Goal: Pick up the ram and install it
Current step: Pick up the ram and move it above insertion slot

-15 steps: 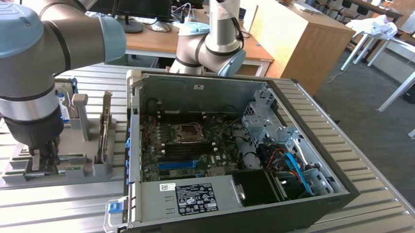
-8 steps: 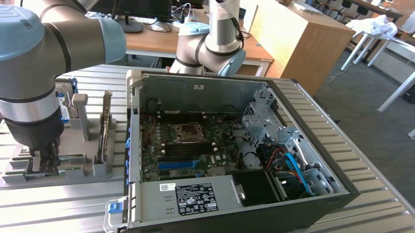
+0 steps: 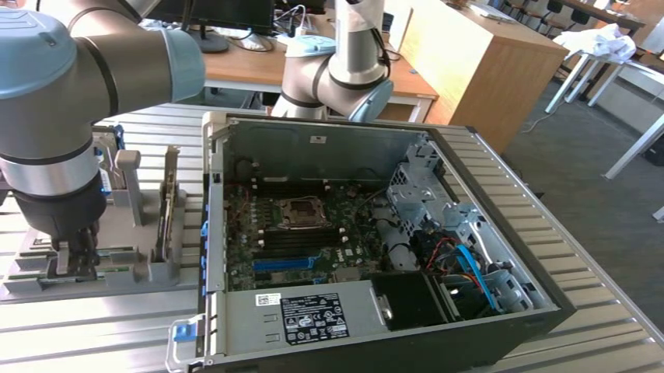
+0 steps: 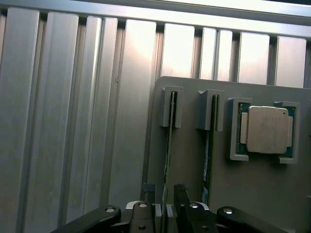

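The thin green ram (image 4: 168, 145) stands in the grey plastic tray (image 3: 145, 272), at the exterior view's left of the black computer case (image 3: 311, 148).

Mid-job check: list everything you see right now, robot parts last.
ram: one, green, on edge in a holder slot, at the gripper
second stick: one, green, next slot
processor: one, silver, holder's square pocket
holder: one, grey, on the table, exterior view's left of the case
computer case: one, grey, open, mid-table
motherboard: one, green, inside the case
table: one, silver, slatted
arm: one, grey and blue, over the holder
gripper: one, black, down at the ram
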